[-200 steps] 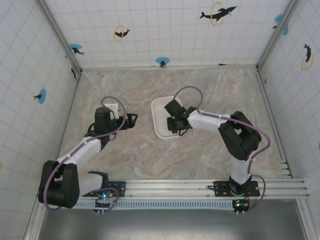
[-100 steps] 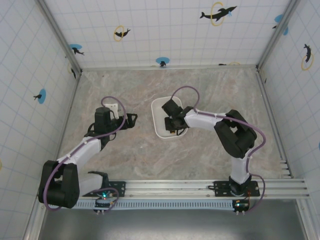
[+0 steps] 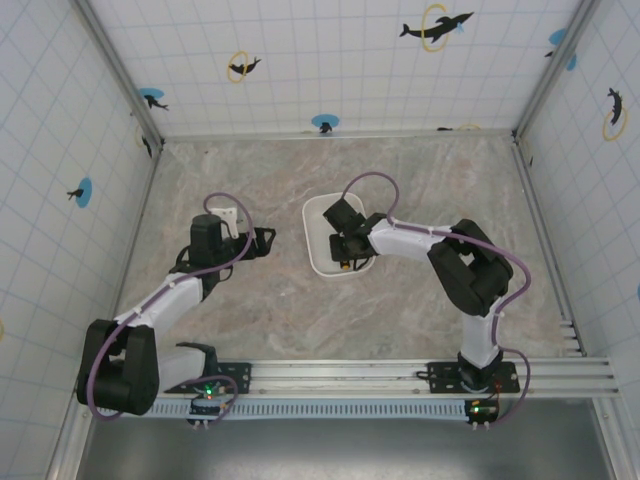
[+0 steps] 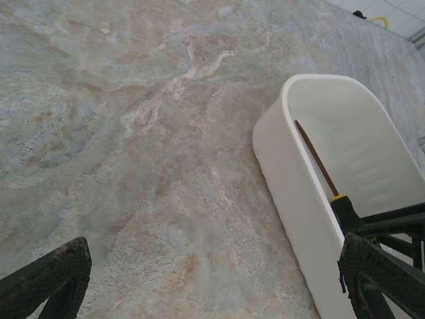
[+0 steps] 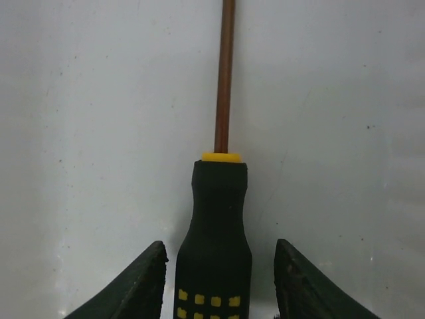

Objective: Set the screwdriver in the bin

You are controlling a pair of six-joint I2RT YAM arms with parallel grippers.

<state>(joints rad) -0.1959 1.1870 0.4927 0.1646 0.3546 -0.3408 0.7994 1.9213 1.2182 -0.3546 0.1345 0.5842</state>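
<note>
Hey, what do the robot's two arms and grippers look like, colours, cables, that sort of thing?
Both the left arm and right arm have white link shells between bulky black joints, with a purple cable looping along each. The left gripper and right gripper are black; the left fingers look rough and textured.
</note>
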